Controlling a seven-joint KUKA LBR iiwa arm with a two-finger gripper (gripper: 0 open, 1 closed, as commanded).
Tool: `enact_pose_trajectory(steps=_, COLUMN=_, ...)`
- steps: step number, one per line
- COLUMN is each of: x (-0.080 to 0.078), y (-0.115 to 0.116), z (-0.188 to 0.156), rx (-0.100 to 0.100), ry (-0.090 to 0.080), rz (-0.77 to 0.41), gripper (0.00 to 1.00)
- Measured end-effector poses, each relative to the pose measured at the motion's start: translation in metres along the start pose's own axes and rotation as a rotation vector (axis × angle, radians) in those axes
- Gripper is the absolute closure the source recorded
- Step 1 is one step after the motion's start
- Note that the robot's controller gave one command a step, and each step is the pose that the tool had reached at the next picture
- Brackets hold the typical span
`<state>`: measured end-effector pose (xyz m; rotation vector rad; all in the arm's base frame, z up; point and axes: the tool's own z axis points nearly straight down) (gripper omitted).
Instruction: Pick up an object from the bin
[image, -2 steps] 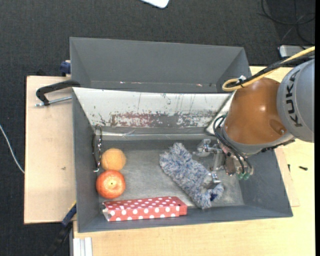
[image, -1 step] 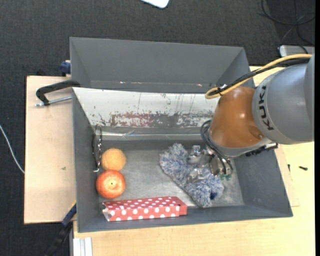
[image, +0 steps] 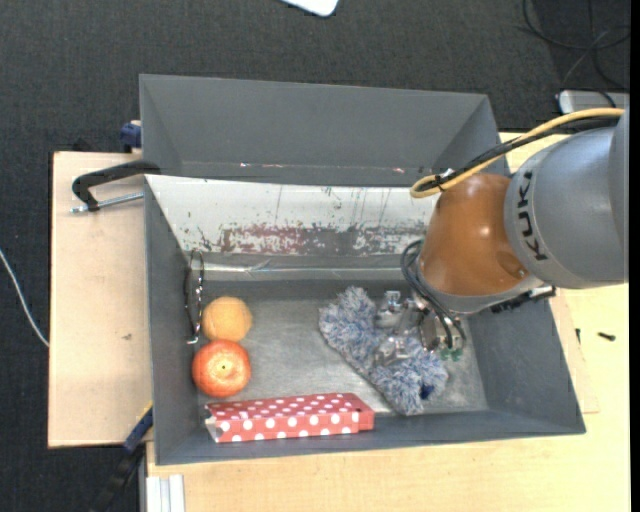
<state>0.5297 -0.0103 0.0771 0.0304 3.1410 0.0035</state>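
Grey bin (image: 290, 345) holds, toward its right, a blue-grey fluffy cloth (image: 345, 325); the gripper (image: 412, 335) sits low upon it, but how wide it stands I cannot see. Lifting seems not yet done.

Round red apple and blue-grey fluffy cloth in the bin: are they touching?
Apart. The camera view shows bare bin floor between the round red apple and the blue-grey fluffy cloth.
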Motion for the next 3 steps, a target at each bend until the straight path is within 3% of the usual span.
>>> enact_pose_trajectory(steps=1, x=0.006, y=-0.002, z=-0.041, rx=0.001, ry=0.000, rz=-0.006, gripper=1.00)
enact_pose_trajectory(steps=2, x=-0.003, y=-0.007, z=-0.109, rx=0.001, ry=-0.001, rz=0.001, gripper=1.00)
enact_pose_trajectory(steps=3, x=0.002, y=-0.030, z=-0.155, rx=0.002, ry=-0.008, rz=0.001, gripper=1.00)
